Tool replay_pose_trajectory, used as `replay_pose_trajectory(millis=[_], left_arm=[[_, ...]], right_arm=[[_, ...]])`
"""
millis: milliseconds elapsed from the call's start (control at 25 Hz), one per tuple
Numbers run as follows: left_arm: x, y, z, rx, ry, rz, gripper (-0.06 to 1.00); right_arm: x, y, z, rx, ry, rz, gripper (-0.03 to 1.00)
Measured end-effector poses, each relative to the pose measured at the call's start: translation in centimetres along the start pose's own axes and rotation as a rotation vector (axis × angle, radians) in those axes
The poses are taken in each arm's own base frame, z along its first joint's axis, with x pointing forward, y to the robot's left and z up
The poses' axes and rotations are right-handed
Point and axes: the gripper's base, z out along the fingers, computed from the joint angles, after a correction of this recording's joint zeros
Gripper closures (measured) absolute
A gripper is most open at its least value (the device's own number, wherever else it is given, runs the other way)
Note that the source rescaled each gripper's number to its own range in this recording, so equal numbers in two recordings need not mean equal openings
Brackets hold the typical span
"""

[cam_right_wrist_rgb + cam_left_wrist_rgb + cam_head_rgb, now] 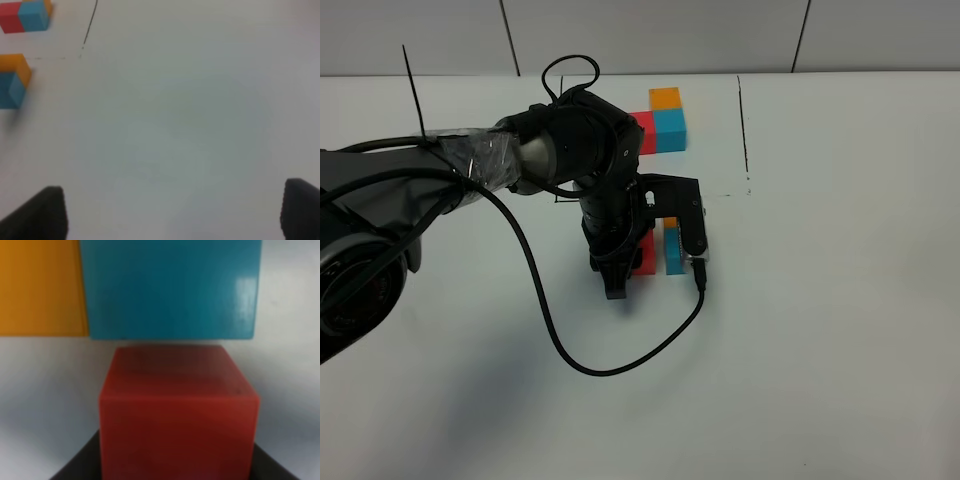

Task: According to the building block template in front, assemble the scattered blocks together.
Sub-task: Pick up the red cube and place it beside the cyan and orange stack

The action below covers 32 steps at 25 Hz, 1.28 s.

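- The template is sitting at the upper centre of the high view: orange, red and blue cubes joined, its black frame only partly showing.
- The loose red cube, blue cube and orange cube are lying mid-frame on the white counter, mostly hidden under the left arm.
- The left claw is clamping tight on the red cube, its dark tips barely showing.
- The right claw is gaping wide, holding nothing, its tips cut off.
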Motion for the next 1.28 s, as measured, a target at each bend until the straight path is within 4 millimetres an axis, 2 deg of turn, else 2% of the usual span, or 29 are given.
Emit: replay_pose_trajectory(millis=[1280], left_arm=[[-0.27, -0.02, 0.04, 0.003, -0.030, -0.015, 0.94]], right_arm=[[0.00, 0.00, 0.00, 0.000, 0.000, 0.000, 0.23]])
